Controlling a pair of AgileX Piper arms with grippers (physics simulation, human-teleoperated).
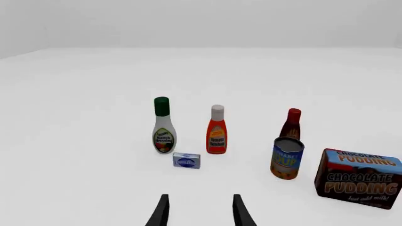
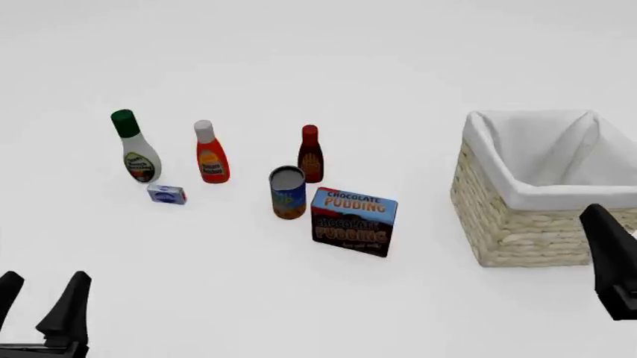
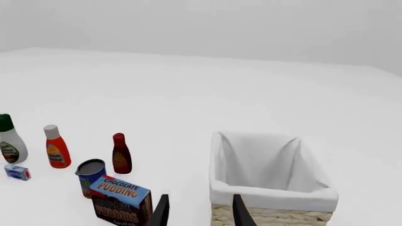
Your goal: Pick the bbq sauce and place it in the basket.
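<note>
- The left wrist view takes in the bottles, the can and the box, but not the basket; the right wrist view and the front view both show the basket [image 2: 523,224].
- In the front view the left gripper [image 2: 40,298] sits low at the near left with its dark fingers [image 2: 70,306] spread apart and nothing between them. The left wrist view agrees: two finger tips with bare white table [image 1: 94,179] in the gap.
- Of the right gripper [image 3: 197,212] the front view shows only one dark piece at the near right edge; the right wrist view shows both fingers [image 3: 162,211] parted and holding nothing.
- The bbq sauce [image 2: 310,154] stands upright on the table, well ahead of both pairs of fingers. Seen from the left fingers it is half hidden behind the soup can [image 1: 287,157]; from the right fingers it shows whole, just beyond the can.
- The basket stands directly ahead of the right fingers, close in. Its white cloth lining [image 3: 270,162] folds over the rim, and the part of the inside I can see holds only cloth.
- The chocolate pudding box [image 2: 353,221] sits near the can, between it and the basket.
- Further off to the left stand the red-orange bottle [image 2: 210,153] and the white bottle with a green cap [image 2: 133,147], with a small blue-and-white packet [image 2: 166,195] just in front of them.
</note>
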